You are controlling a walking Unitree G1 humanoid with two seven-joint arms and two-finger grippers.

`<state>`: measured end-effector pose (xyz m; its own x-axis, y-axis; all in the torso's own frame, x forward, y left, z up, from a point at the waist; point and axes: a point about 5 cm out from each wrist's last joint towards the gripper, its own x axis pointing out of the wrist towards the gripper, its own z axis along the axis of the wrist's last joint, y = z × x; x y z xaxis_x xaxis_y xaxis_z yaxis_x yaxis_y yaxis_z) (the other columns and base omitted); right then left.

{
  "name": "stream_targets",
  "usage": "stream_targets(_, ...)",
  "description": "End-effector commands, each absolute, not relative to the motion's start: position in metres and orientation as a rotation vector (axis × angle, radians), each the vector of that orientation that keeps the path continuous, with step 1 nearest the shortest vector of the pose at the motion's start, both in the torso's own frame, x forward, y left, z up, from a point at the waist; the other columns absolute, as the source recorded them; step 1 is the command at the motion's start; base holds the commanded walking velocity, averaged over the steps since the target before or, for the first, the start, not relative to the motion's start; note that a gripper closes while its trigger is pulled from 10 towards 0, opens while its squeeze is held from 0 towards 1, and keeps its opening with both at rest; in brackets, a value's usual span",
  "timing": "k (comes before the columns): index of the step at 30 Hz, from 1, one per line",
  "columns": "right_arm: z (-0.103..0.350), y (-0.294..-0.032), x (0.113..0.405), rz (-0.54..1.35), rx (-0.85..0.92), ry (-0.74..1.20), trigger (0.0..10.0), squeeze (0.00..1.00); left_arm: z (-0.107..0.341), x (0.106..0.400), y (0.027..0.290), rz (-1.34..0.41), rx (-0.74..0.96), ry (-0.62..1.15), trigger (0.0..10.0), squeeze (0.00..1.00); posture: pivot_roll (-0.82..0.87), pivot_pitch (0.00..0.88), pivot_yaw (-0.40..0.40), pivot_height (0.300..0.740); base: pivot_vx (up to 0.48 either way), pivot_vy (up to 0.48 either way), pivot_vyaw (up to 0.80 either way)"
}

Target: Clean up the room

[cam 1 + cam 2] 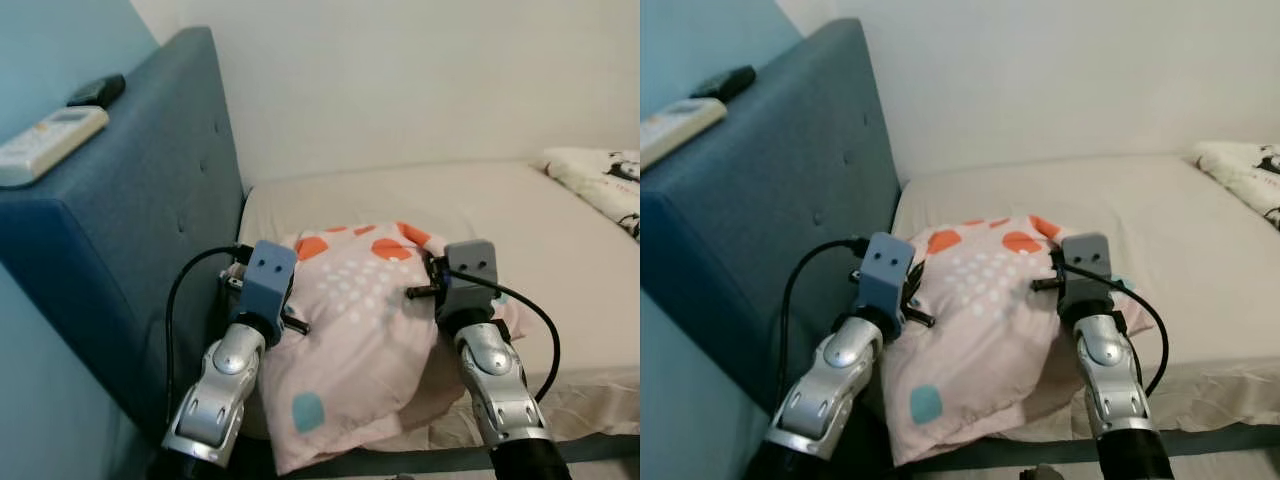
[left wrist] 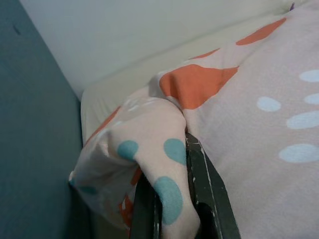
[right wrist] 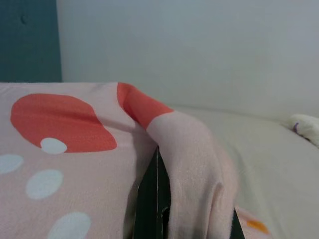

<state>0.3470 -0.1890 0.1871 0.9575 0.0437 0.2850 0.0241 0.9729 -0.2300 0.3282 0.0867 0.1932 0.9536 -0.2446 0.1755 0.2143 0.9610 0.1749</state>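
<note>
No readable writing is seen. A white remote point(image 1: 48, 143) and a dark one point(image 1: 97, 91) lie on the blue headboard point(image 1: 130, 240). The left gripper point(image 2: 172, 209) is clenched on the pillow point(image 1: 350, 340), as is the right gripper point(image 3: 194, 209). The pillow hangs from both grippers at the bed's edge. A patterned blanket point(image 1: 600, 180) lies far right.

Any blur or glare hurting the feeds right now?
Eye views: sharp, soft even light, no glare on the pillow. Left wrist view: pillow fabric crisp, slightly soft at the black fingers. Right wrist view: close fabric a bit soft, dark shadow around the fingers.
</note>
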Motion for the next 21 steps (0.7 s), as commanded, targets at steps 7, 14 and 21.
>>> stream_targets(7,0.216,-0.198,0.360,-0.026,-0.273,-0.391,10.0,0.00,0.199,0.337,0.089,-0.233,0.170,-0.225,10.0,0.00,0.02,0.157,0.061,0.580,0.000,0.000,0.00)
stream_targets(14,0.232,-0.196,0.369,-0.017,-0.286,-0.428,10.0,0.00,0.202,0.348,0.092,-0.226,0.227,-0.219,10.0,0.00,0.02,0.166,0.059,0.580,0.000,0.000,0.00)
stream_targets(21,0.232,-0.192,0.380,-0.005,-0.302,-0.407,10.0,0.00,0.210,0.372,0.106,-0.193,0.293,-0.216,10.0,0.00,0.02,0.189,0.055,0.580,0.000,0.000,0.00)
